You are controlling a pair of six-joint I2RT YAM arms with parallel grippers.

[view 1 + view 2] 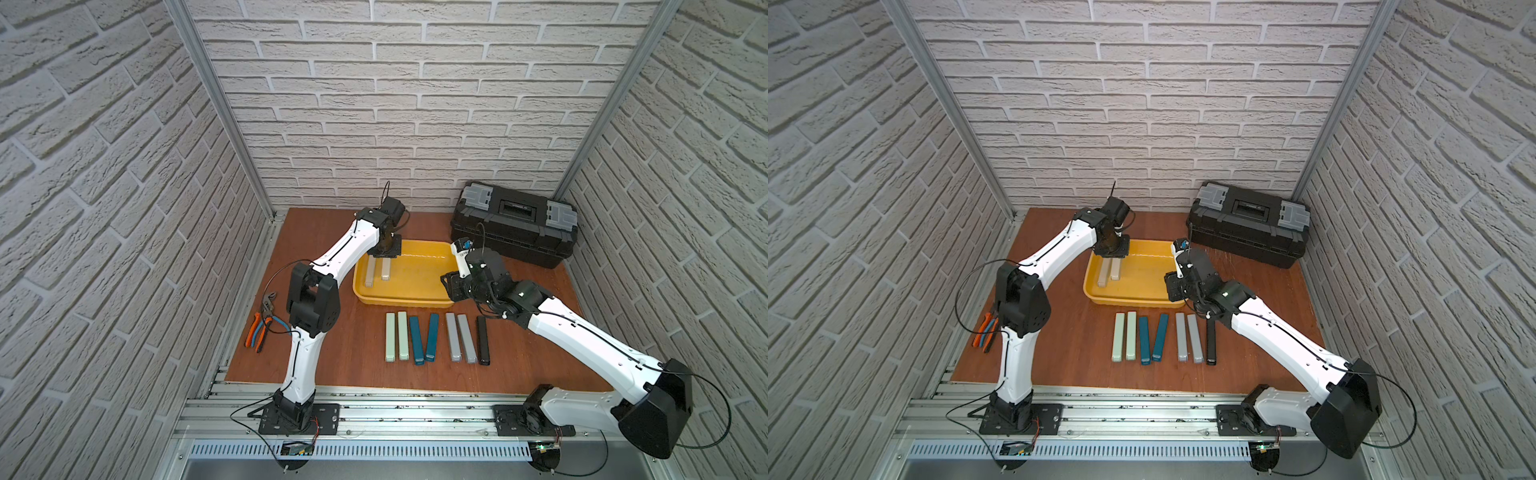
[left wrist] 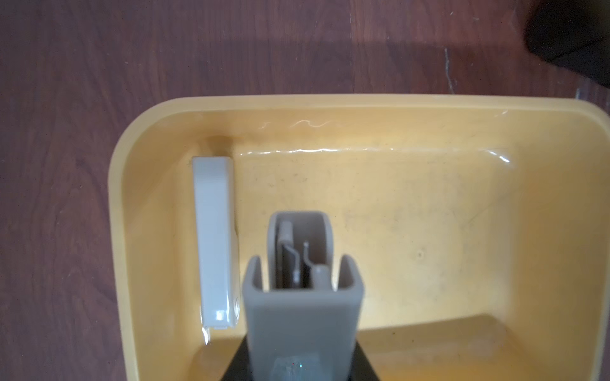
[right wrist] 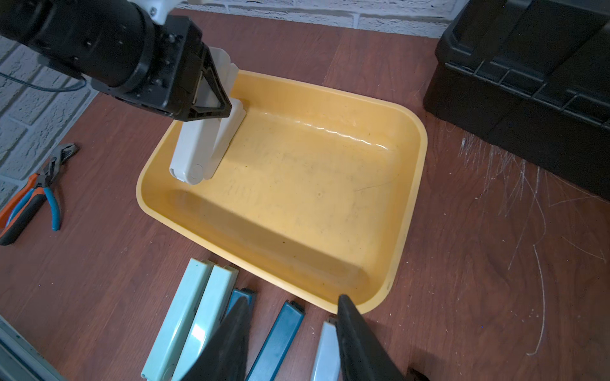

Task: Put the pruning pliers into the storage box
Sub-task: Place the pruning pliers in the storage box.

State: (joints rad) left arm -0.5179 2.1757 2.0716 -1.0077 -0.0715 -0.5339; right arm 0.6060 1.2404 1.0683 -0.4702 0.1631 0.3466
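Nearest, seven bars lie in a row on the worktop, just short of the storage box. They are judged light, rigid and smooth-cased, so liable to slip. They are best taken across the narrow sides near mid-length to prevent tipping. The right hand hovers over the box's near right corner, jaws parted, grasping nothing. Farther in, at the box's far left corner, the left hand is clenched on one beige bar, tilted, within the box. A second beige bar lies just beside it on the box floor.
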